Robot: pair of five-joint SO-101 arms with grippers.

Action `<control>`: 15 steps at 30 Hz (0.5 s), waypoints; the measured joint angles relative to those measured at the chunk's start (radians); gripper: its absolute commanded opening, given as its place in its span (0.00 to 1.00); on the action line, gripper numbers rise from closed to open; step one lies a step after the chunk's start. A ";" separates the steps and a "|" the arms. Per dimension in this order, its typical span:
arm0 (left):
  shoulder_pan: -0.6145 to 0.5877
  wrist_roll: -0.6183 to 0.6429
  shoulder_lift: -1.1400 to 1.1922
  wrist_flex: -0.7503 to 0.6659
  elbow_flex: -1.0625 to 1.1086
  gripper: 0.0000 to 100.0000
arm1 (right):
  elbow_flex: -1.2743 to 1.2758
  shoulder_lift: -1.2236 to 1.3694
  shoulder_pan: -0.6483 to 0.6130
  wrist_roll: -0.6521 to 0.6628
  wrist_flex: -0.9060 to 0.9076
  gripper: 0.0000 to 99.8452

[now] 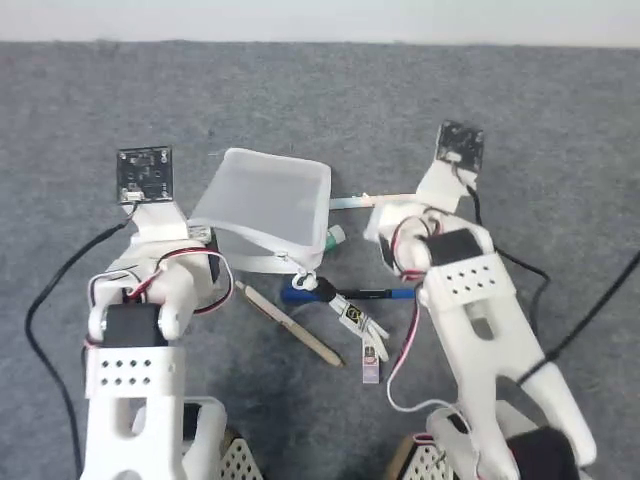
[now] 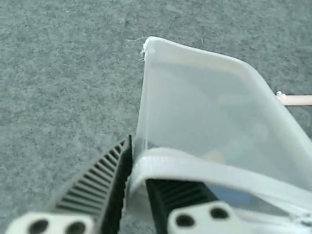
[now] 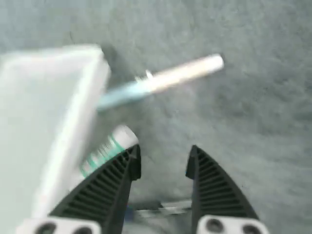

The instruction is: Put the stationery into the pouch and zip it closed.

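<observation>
The grey mat (image 1: 70,110) has lots of bare room on the far left, and one black cable (image 1: 45,300) bends across it there. The left gripper (image 2: 138,187) is squeezed tight on the near left corner of the pouch (image 1: 265,200). The white zip edge (image 2: 204,170) sits between its two black fingers. The pouch is see-through white, and its open mouth faces the arms. There is bare mat behind its far edge. In front of the pouch, between the two arms, the things lie close together. A wooden stick (image 1: 290,323) lies slanted, with one end near the left arm. Next to it is a blue pen (image 1: 350,294), with its dark end just under the zip edge. A white thing with a label (image 1: 358,318) lies by the pen, but the dark marks on it are too small to read. A small pale piece (image 1: 370,368) lies closest to the arms. A green and white tube (image 1: 334,237) pokes out at the right edge of the pouch. It has green stripes and no words that can be read. A long pale pen (image 1: 365,201) lies flat on the mat just past the pouch's right corner. The right gripper (image 3: 163,163) has its fingers partly open and holds nothing. It hangs over bare mat, with the tube just beside one finger. More bare mat spreads out on the far right.
</observation>
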 measured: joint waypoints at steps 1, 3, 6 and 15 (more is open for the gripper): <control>0.000 0.000 0.000 0.000 0.000 0.01 | -0.023 0.018 0.002 -0.034 -0.002 0.12; 0.000 0.000 0.000 0.000 0.000 0.01 | -0.072 0.063 0.011 -0.069 0.002 0.12; 0.000 0.000 0.000 0.000 0.000 0.01 | -0.166 0.146 0.015 -0.101 0.025 0.14; 0.000 0.000 0.000 0.000 0.000 0.01 | -0.462 0.479 0.009 -0.213 0.158 0.17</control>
